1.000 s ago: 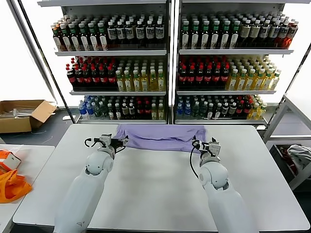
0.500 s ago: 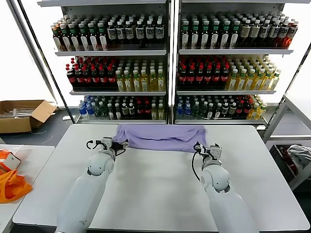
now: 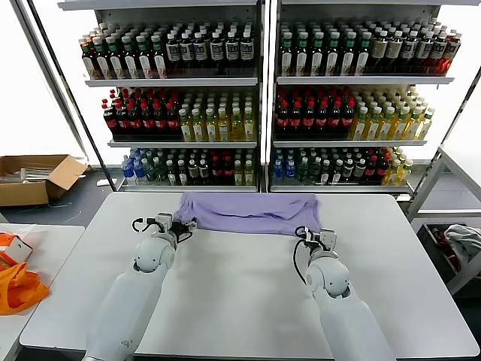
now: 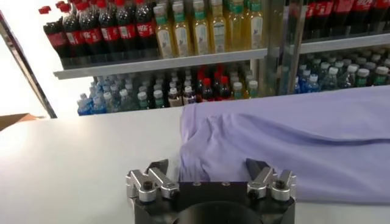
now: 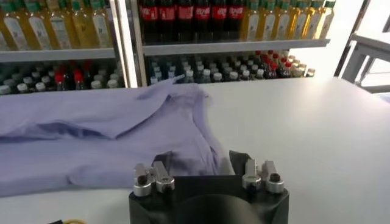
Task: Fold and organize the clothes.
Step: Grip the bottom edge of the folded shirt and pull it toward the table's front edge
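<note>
A lavender T-shirt [image 3: 248, 212] lies folded in a wide band along the far edge of the white table [image 3: 248, 301], plain side up. My left gripper [image 3: 183, 224] is open at the shirt's near left corner. In the left wrist view the shirt [image 4: 286, 137] has its corner between the spread fingers of the left gripper [image 4: 207, 171]. My right gripper [image 3: 310, 235] is open at the shirt's near right corner. In the right wrist view the shirt [image 5: 103, 131] has its edge reaching between the fingers of the right gripper [image 5: 202, 164]. Neither gripper holds the cloth.
Shelves of bottles [image 3: 255, 98] stand right behind the table's far edge. An orange bag [image 3: 15, 282] lies on a side table at the left, a cardboard box [image 3: 34, 177] on the floor beyond it. A rack with a grey cloth [image 3: 462, 241] stands at the right.
My right gripper has come down at the shirt's right corner. The left gripper and the shirt have barely moved.
</note>
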`<state>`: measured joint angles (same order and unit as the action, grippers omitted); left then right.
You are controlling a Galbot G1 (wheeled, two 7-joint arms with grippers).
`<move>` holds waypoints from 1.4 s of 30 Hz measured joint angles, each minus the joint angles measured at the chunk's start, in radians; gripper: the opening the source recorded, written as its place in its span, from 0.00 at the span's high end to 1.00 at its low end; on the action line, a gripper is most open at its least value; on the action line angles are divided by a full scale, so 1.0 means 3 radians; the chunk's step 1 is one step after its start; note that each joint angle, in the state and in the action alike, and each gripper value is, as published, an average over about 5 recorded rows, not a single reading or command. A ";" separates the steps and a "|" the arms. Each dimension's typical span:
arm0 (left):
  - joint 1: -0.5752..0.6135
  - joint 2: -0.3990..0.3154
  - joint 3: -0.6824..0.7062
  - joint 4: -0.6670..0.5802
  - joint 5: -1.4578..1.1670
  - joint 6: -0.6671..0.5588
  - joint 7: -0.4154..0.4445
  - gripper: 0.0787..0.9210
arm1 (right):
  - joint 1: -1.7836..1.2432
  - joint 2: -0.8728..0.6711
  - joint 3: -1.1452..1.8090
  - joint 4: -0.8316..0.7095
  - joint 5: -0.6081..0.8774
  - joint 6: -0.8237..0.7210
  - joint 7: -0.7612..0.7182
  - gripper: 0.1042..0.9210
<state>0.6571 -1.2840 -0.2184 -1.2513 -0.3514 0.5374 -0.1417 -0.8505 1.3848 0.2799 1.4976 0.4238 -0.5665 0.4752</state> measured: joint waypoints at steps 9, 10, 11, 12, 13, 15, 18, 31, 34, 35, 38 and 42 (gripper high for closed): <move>0.0033 -0.0007 0.0054 0.0015 0.0021 -0.0038 0.0021 0.56 | -0.0068 -0.0036 -0.0006 0.0030 0.0012 -0.0011 -0.0004 0.84; 0.0040 -0.0003 0.0061 0.0007 0.0021 -0.0038 0.0022 0.59 | -0.0082 -0.0045 -0.0011 0.0050 0.0015 -0.0015 -0.0004 0.87; 0.0048 0.0002 0.0069 -0.0003 0.0021 -0.0039 0.0022 0.62 | -0.0099 -0.0055 -0.0016 0.0074 0.0017 -0.0019 -0.0004 0.91; 0.0057 0.0009 0.0075 -0.0014 0.0021 -0.0039 0.0022 0.66 | -0.0118 -0.0065 -0.0021 0.0102 0.0018 -0.0022 -0.0004 0.93; 0.0067 0.0017 0.0081 -0.0027 0.0021 -0.0039 0.0022 0.69 | -0.0138 -0.0074 -0.0025 0.0131 0.0019 -0.0024 -0.0003 0.95; 0.0093 0.0035 0.0090 -0.0060 0.0021 -0.0041 0.0019 0.76 | -0.0180 -0.0089 -0.0031 0.0197 0.0021 -0.0028 0.0002 0.98; 0.0139 0.0059 0.0094 -0.0124 0.0024 -0.0042 0.0012 0.87 | -0.0244 -0.0100 -0.0037 0.0300 0.0021 -0.0028 0.0022 0.98; 0.0410 0.0181 0.0042 -0.0630 -0.0011 0.0064 -0.0031 0.99 | -0.0556 -0.0188 -0.0048 0.0837 0.0032 -0.0050 0.0150 0.98; 0.0509 0.0224 0.0021 -0.0814 -0.0039 0.0086 -0.0034 0.99 | -0.0659 -0.0227 -0.0033 0.1001 0.0032 -0.0051 0.0161 0.98; 0.0547 0.0240 0.0014 -0.0880 -0.0048 0.0091 -0.0034 0.99 | -0.0697 -0.0243 -0.0027 0.1060 0.0031 -0.0051 0.0166 0.98; 0.0682 0.0299 -0.0013 -0.1093 -0.0071 0.0101 -0.0039 0.99 | -0.0822 -0.0292 -0.0007 0.1249 0.0030 -0.0050 0.0194 0.98; 0.0907 0.0389 -0.0061 -0.1409 -0.0085 0.0110 -0.0068 0.99 | -0.1024 -0.0363 0.0008 0.1520 0.0016 -0.0049 0.0263 0.98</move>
<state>0.9290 -1.1673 -0.2365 -1.6741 -0.3769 0.5704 -0.1620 -1.1576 1.2760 0.2824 1.9535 0.4287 -0.5811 0.5541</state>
